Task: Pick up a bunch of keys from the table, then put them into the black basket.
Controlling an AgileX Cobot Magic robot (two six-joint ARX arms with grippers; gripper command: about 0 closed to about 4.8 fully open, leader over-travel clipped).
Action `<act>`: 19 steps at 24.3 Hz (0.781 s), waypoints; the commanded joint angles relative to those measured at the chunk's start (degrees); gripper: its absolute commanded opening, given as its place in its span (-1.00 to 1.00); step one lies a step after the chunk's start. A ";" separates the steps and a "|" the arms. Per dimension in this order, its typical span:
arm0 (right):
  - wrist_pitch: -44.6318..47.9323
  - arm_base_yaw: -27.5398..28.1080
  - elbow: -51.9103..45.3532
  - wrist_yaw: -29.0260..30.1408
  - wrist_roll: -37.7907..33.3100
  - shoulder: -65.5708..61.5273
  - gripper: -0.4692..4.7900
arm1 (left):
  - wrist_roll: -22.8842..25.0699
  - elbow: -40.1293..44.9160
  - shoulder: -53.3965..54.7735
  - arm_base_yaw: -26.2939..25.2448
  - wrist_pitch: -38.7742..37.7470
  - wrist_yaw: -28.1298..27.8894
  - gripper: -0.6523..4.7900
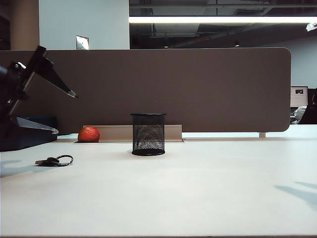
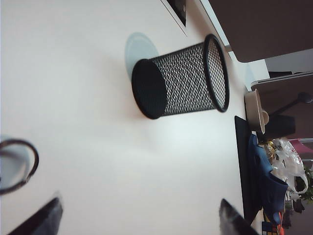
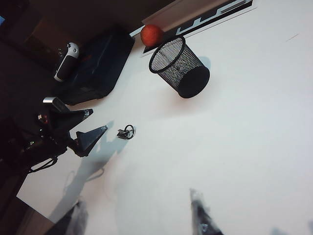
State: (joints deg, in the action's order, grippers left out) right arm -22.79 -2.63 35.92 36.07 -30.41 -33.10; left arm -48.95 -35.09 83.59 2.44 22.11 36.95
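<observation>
Near the left edge of the exterior view, the bunch of keys is lying flat on the white table, well apart from the upright black basket at centre. Above the keys, the left gripper is hanging with jaws apart and empty. Seen only by its own wrist camera, the right gripper is hovering over bare table, jaws apart.

A brown partition backs the white surface; behind it, a pale wall and a ceiling light strip.
</observation>
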 commanded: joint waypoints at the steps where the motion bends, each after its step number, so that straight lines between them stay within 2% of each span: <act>1: 1.07 -0.09 0.28 0.35 -0.02 0.09 0.23 | 0.02 -2.38 1.99 0.20 0.57 0.37 0.75; 6: 1.14 -0.09 0.28 2.43 -0.04 0.07 0.23 | 0.04 -4.81 5.64 1.38 -0.24 0.37 0.75; 19: 1.16 -0.02 0.28 2.40 -0.02 0.07 0.23 | 0.52 -4.90 9.22 2.14 -0.33 -1.42 0.75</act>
State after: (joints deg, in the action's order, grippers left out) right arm -22.70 -2.63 35.90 38.20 -30.41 -33.08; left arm -48.73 -39.64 92.86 4.43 21.56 35.77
